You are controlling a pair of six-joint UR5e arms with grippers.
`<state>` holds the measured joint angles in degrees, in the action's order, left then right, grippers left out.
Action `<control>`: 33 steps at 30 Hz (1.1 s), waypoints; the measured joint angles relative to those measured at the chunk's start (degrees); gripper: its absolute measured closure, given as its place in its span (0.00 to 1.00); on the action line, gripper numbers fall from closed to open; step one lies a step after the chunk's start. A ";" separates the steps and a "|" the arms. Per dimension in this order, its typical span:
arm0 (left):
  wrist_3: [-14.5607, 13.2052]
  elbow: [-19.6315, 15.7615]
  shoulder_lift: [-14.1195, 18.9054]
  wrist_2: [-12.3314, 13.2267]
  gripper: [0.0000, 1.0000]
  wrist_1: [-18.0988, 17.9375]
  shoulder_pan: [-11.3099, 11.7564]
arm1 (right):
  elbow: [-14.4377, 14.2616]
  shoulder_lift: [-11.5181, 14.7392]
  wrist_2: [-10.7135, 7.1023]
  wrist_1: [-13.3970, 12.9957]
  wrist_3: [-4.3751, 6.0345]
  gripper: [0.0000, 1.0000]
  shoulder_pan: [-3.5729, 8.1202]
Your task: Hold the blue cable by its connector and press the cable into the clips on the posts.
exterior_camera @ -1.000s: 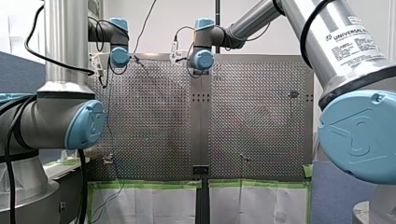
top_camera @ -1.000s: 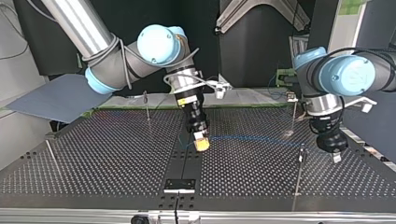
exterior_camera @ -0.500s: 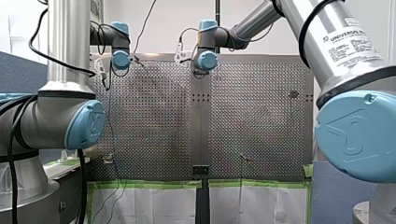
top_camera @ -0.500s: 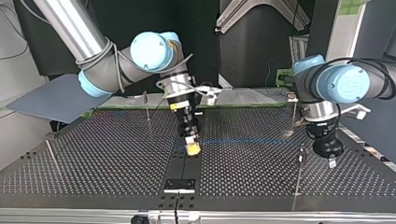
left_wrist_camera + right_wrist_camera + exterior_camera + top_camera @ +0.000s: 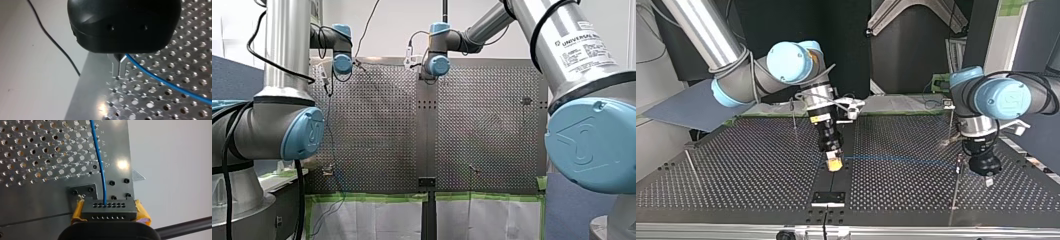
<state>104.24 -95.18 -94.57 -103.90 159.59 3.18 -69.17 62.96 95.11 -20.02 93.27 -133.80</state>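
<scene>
Blue cable [image 5: 160, 81]: one length, strung low over the perforated surface [image 5: 736, 170], running from the top view's middle towards its right, between the two end effectors. Connector [image 5: 109, 209]: black block with rows of holes, the cable entering one hole. It is clamped between the yellow pads [image 5: 142, 213] of my right end effector [image 5: 834, 162], which is closed on it, just short of a small screwed plate [image 5: 83, 191]. My left end effector [image 5: 118, 74]: black body, metal fingers [image 5: 122, 67] drawn close on the cable, tips just above the surface near its edge. Thin post [image 5: 956, 185]: upright, just beside my left end effector; whether it touches the cable cannot be told.
</scene>
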 joint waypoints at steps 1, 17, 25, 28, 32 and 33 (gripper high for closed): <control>0.01 0.05 -0.19 0.02 1.00 -0.01 0.04 | 0.03 0.00 -0.13 -0.01 0.00 1.00 0.13; 2.22 0.60 -1.99 0.70 1.00 -0.93 1.59 | 3.54 -2.03 -1.60 0.05 1.07 1.00 2.59; 3.62 1.41 -3.22 1.71 1.00 -2.81 1.61 | 6.32 -2.77 -2.71 1.36 1.31 1.00 3.38; 4.14 1.66 -3.26 1.94 1.00 -3.11 1.69 | 6.44 -2.95 -2.91 1.55 1.41 1.00 3.70; 4.90 1.75 -3.25 2.62 1.00 -3.14 1.85 | 6.49 -3.27 -3.01 1.65 1.48 1.00 3.83; 5.03 1.75 -3.25 2.74 1.00 -3.10 1.88 | 6.48 -3.31 -3.03 1.68 1.48 1.00 3.83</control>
<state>109.27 -93.43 -97.81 -101.16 156.49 5.05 -62.68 59.65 92.08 -18.33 94.75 -129.97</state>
